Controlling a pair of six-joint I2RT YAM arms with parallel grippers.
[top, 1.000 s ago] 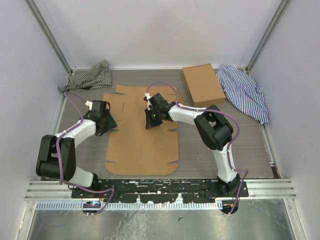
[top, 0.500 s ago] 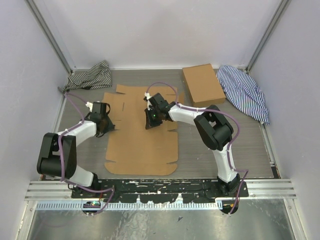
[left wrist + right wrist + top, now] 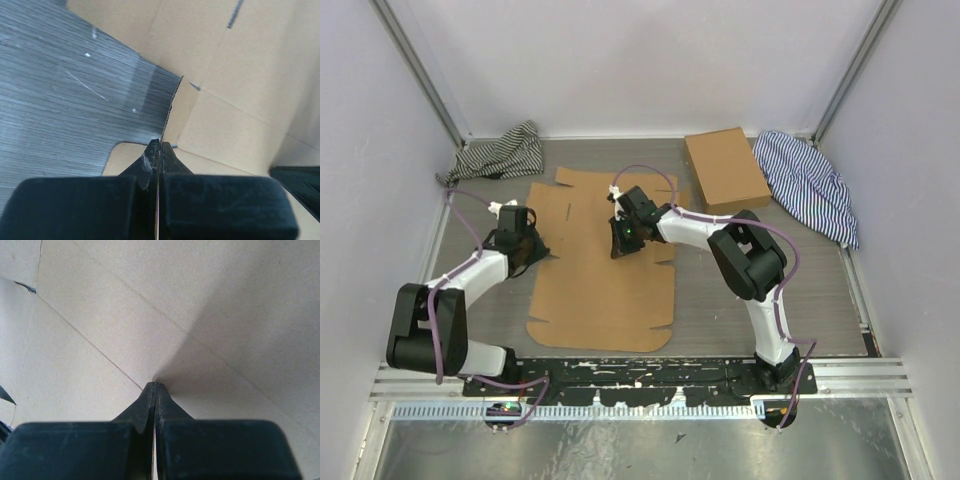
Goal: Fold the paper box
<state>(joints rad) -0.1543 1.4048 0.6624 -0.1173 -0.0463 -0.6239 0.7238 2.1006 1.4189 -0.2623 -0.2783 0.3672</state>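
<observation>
The paper box (image 3: 605, 285) lies flat and unfolded on the table, a large brown die-cut sheet with flaps and slots. At its left edge, my left gripper (image 3: 533, 250) is shut on a side flap. The left wrist view shows the thin cardboard edge (image 3: 172, 102) running in between the fingertips of the left gripper (image 3: 159, 145). My right gripper (image 3: 620, 250) is shut with nothing in it. Its tips press down on the sheet's upper middle. In the right wrist view the right gripper (image 3: 155, 385) touches the cardboard (image 3: 210, 305) beside a crease line.
A smaller closed brown box (image 3: 725, 168) sits at the back right. A blue striped cloth (image 3: 810, 185) lies beside it. A dark striped cloth (image 3: 500, 152) lies at the back left. Grey walls enclose the table, and a metal rail (image 3: 640, 375) runs along the near edge.
My left gripper has shut on the sheet's left flap and the left arm has drawn slightly leftward, shifting the sheet's left side a little. The right arm has not moved.
</observation>
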